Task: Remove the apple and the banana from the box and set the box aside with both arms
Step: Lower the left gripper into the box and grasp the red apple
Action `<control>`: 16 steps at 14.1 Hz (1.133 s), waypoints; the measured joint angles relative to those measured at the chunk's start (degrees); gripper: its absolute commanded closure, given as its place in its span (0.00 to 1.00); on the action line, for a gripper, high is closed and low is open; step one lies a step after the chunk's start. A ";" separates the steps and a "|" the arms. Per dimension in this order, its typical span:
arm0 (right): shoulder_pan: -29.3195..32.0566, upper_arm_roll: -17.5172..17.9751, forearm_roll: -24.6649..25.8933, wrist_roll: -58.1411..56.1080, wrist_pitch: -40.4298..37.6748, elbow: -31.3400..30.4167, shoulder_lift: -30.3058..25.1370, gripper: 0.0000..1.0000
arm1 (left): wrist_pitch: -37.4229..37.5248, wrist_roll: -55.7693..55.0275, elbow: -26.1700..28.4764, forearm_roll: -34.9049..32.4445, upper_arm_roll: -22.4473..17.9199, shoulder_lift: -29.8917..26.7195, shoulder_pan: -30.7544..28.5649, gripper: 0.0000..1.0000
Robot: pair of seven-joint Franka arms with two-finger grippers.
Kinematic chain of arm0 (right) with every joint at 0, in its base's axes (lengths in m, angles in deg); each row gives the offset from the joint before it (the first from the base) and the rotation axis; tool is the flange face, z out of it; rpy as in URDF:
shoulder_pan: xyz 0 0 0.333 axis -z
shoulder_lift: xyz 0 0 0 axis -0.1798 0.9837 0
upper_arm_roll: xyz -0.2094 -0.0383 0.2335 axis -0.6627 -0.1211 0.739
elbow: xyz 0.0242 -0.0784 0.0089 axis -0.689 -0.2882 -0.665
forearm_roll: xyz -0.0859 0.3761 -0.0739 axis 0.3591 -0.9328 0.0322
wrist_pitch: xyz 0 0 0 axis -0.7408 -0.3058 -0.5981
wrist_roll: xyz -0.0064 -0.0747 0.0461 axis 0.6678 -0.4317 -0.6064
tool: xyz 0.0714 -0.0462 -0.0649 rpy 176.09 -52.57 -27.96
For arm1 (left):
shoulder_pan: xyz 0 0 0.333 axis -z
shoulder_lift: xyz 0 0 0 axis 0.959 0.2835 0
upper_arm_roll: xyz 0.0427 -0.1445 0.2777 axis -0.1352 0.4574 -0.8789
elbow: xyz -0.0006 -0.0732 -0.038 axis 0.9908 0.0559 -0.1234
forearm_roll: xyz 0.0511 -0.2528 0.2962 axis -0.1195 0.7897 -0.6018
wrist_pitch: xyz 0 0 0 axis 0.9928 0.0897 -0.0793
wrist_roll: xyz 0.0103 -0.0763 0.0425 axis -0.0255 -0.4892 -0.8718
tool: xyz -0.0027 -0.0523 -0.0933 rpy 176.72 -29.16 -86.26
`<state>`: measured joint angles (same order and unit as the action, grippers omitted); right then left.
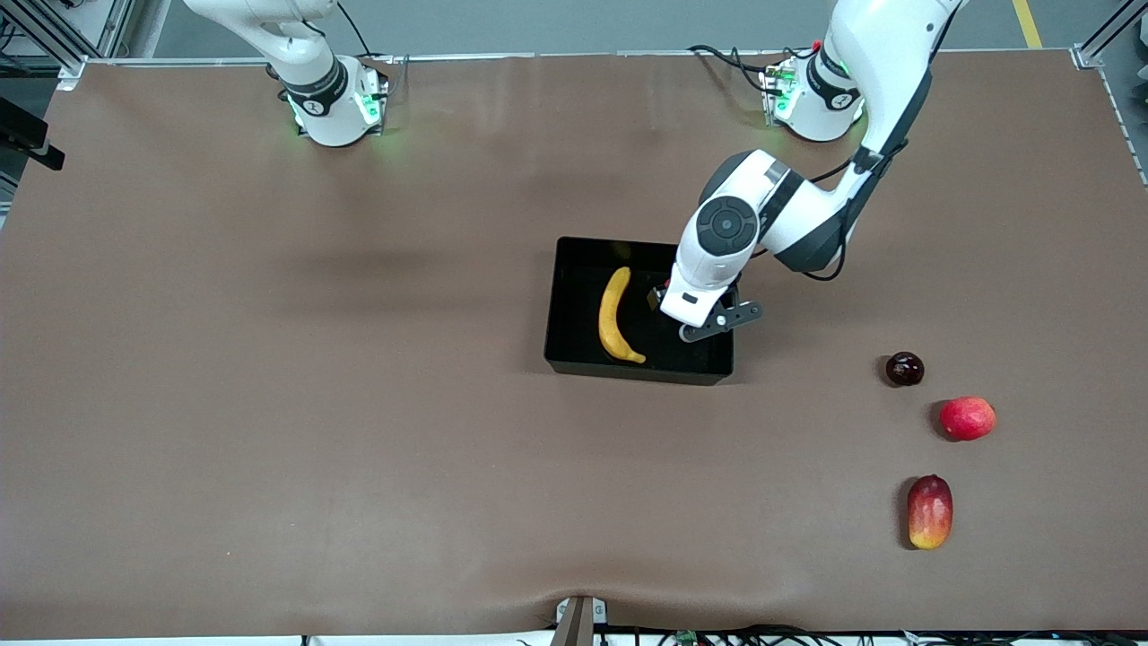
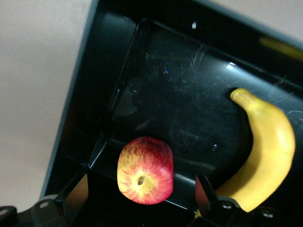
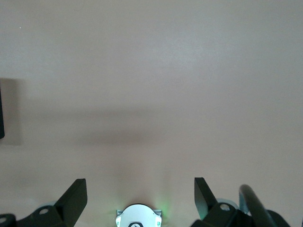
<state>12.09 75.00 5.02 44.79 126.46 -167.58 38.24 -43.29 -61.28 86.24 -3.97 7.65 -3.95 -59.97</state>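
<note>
apple (image 2: 145,170): hidden under the left arm in the front view
banana (image 2: 265,158): one end cut off in the left wrist view
right gripper (image 3: 140,198): partly in view at the left edge of the front view

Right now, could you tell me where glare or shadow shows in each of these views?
Front view: soft arm shadows fall across the brown table. Left wrist view: white glints streak the glossy inside of the black rectangular plastic bin, beside the small red-and-yellow apple. Right wrist view: a dim shadow band crosses the bare tabletop.

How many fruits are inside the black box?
2: the banana lies in the box, and the apple sits beside it under the left tool.
</note>
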 measured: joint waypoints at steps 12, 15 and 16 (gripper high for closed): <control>0.21 -0.12 0.00 0.01 0.10 0.00 0.02 0.00 | -8.29 -10.06 3.80 -10.22 0.06 5.45 2.67 1.00; 0.40 -0.13 0.00 0.01 0.10 0.00 0.04 0.00 | -7.31 -10.12 1.86 -11.21 0.07 5.21 3.11 1.00; 0.47 -0.14 0.00 0.01 0.10 0.00 0.04 0.00 | -5.10 -10.17 0.04 -12.22 0.12 5.04 3.23 1.00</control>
<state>12.56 74.86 5.02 44.80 126.56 -167.58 38.28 -48.39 -71.45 86.28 -16.19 7.77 1.10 -56.74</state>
